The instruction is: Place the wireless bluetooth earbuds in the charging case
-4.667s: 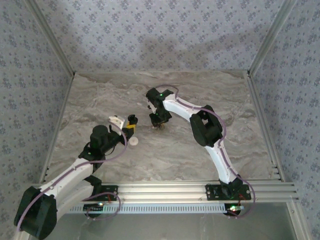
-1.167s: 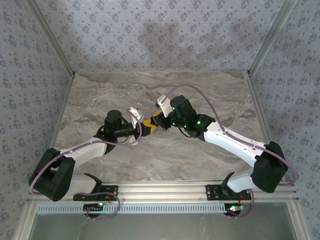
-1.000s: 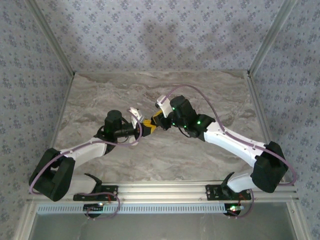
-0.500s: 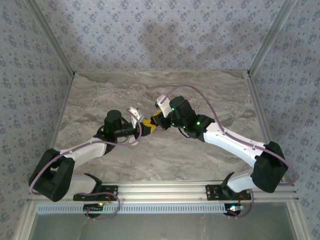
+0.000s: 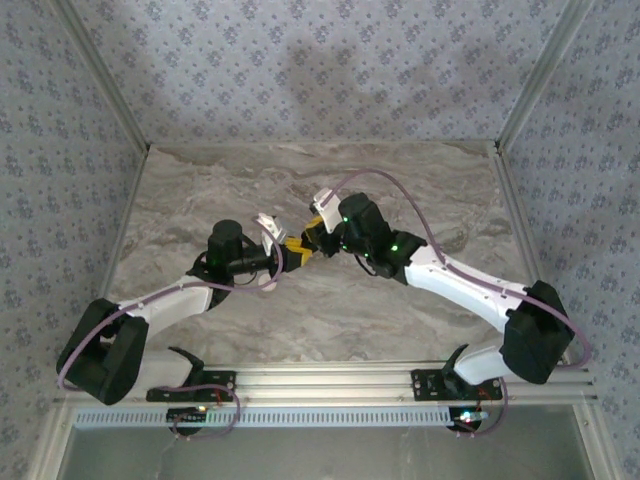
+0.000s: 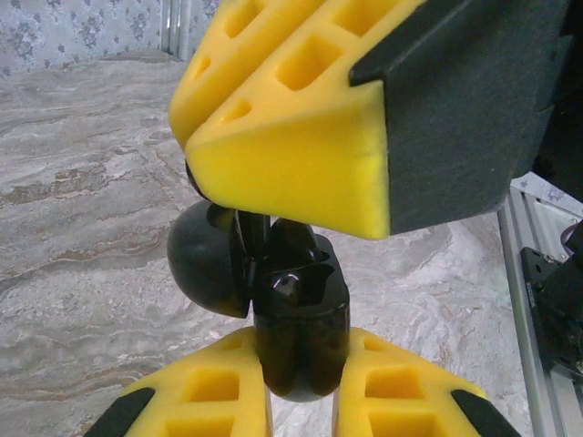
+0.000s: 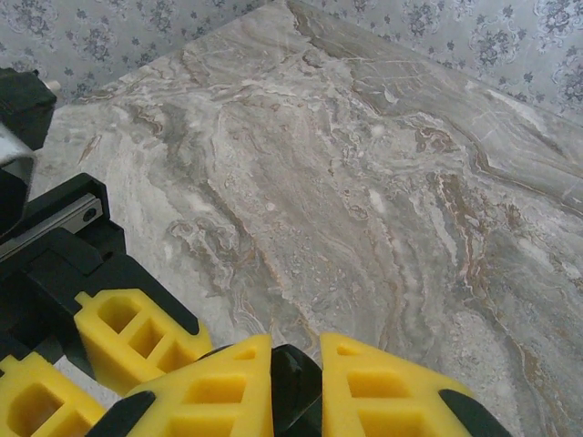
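**Veined grey-beige stone counter (image 5: 420,190), seen from above**
The counter was marbled in pale grey and tan, with darker streaks running across it toward the far edge (the veins showed sharpest in the right wrist view). Aluminium side rails (image 5: 112,240) bounded it left and right, a slotted aluminium rail (image 5: 330,380) closed the near edge, and flowered wallpaper (image 5: 320,70) stood behind it. Soft shadows lay across the middle. A small pale patch (image 5: 267,284) sat on the stone left of centre, too small and too covered to name.

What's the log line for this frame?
left gripper: shut on black glossy object | right gripper: shut, tips at it
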Robot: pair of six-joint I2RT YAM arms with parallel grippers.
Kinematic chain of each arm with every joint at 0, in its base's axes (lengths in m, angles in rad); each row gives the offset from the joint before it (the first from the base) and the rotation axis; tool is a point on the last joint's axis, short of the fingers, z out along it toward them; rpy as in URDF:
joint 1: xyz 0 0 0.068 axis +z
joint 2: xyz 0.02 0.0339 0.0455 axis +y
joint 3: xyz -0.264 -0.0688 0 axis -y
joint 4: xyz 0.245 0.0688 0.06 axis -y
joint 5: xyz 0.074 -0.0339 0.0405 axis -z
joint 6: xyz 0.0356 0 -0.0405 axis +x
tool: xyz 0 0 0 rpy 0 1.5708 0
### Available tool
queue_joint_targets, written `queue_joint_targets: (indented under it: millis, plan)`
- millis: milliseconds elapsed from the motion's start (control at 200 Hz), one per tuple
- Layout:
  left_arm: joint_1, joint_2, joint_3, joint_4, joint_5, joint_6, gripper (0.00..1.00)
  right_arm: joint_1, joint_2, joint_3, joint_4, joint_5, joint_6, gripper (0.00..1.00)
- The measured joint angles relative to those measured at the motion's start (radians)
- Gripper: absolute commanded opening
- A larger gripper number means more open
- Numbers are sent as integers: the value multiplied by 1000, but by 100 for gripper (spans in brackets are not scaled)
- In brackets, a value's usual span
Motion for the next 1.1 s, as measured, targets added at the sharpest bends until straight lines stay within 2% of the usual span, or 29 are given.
queue_joint_targets:
  millis: [695,745,869,1099]
  plan:
    - [-5,-21,0,3,0,0,9,5,-34,-8,-60,-108,-46,19]
    - [-5,-21,0,0,0,0,9,5,-32,-8,-60,-109,-48,22]
    - [-5,-21,0,-6,0,1,10,4,-31,-7,-61,-112,-53,37]
    - [-5,-21,0,-11,-4,11,10,-29,-43,-6,-85,-173,-24,51]
